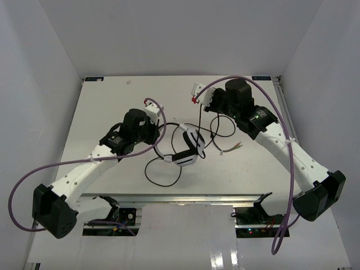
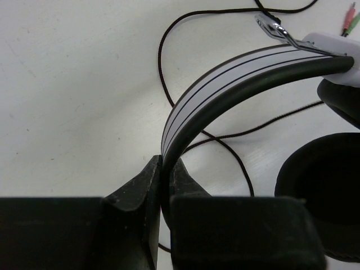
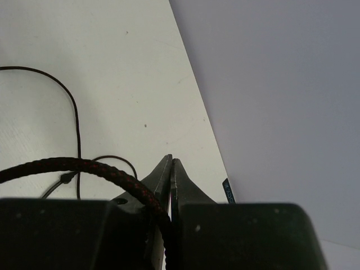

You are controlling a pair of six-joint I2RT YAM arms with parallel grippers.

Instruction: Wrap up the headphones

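The headphones (image 1: 188, 147) hang over the middle of the table (image 1: 101, 112). Their cord (image 1: 163, 179) loops on the near side. Its wire ends (image 1: 235, 147) lie to their right.

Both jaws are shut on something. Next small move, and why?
Probably bring the right jaws toward the headphones and lay a first turn around the headband: right jaws pinch the cord, left jaws clamp the headband, and the rest of the cord lies loose.
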